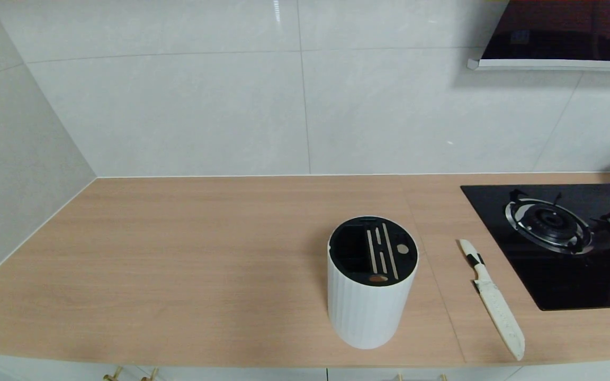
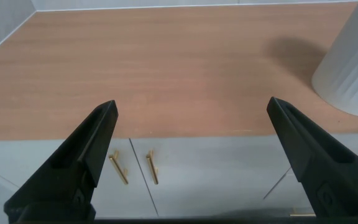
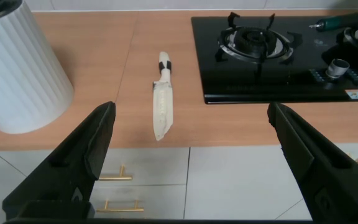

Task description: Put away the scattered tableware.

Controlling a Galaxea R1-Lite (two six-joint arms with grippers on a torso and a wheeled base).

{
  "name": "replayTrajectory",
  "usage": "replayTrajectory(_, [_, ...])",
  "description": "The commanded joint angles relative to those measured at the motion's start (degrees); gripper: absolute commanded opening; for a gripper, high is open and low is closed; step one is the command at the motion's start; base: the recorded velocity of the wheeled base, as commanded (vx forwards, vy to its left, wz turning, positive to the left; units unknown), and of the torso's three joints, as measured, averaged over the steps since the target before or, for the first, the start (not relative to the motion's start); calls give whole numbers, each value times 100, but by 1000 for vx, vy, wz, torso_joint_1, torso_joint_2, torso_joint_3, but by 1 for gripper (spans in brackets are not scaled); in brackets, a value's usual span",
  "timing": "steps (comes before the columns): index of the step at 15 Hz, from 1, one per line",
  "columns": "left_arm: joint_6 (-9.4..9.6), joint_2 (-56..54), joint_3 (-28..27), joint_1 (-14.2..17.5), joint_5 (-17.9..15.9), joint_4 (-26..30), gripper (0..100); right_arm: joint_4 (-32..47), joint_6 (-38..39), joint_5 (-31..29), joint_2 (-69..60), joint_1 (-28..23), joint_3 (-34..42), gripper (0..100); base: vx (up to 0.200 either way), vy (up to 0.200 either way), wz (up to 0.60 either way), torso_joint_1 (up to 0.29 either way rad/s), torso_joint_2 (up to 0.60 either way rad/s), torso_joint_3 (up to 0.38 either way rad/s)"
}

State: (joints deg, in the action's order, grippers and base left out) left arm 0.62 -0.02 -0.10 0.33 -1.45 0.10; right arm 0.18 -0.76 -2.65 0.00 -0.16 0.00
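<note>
Head view shows a white knife (image 1: 492,298) lying flat near the front edge of the worktop (image 1: 178,254), its blade tip toward that edge. It lies between an upright white ribbed knife holder (image 1: 371,296) and a black gas hob (image 1: 548,286) at the right end, touching neither. The left gripper (image 2: 191,104) hangs off the front edge over the cabinet doors (image 2: 191,174), fingers spread wide and empty. The right gripper (image 3: 191,107) is equally wide open and empty, off the front edge facing the knife.

Knife and slotted holder on bench (image 1: 178,254).
Cream speckled knife (image 1: 493,301) lies flat just left of the hob (image 1: 559,280), handle at the far end; white ribbed holder (image 1: 371,301), black slotted top, stands upright farther left.
</note>
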Motion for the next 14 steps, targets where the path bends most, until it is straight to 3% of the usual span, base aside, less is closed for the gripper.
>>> replayTrajectory(1, [-1, 2, 1, 2, -4, -1, 100, -1, -4, 1, 9, -2, 0, 100, 0, 0, 0, 0, 0, 0])
replayTrajectory(8, [-1, 2, 1, 2, -4, -1, 100, -9, -285, 54, 35, 7, -70, 100, 0, 0, 0, 0, 0, 0])
replayTrajectory(10, [-1, 2, 1, 2, -4, -1, 100, 61, -65, 317, 677, 183, -1257, 100, 0, 0, 0, 0, 0, 0])
replayTrajectory(14, [-1, 2, 1, 2, -4, -1, 100, 114, -100, 713, 3041, 332, -2232, 100, 0, 0, 0, 0, 0, 0])
